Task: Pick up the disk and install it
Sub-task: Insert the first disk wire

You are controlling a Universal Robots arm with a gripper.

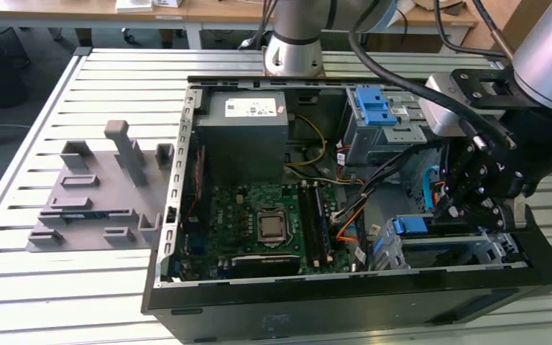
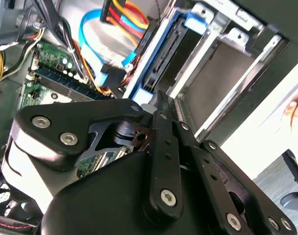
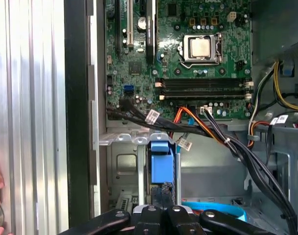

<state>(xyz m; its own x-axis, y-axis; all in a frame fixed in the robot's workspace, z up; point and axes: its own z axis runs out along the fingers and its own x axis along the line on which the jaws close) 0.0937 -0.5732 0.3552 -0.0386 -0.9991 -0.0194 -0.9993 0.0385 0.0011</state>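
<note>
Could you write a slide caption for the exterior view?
Gripper at the blue-framed disk in the drive cage of an open computer case.

We read robotics lab: arm base (image 1: 293, 54) on slatted metal counter (image 1: 113, 79), opened computer case (image 1: 333, 305), wooden desks (image 1: 65, 8) behind.

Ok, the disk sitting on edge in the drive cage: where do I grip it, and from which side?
Probably by the blue end tab of the disk, coming in from the open side of the case: it stands on edge, and the cage walls flank both flat faces.
</note>
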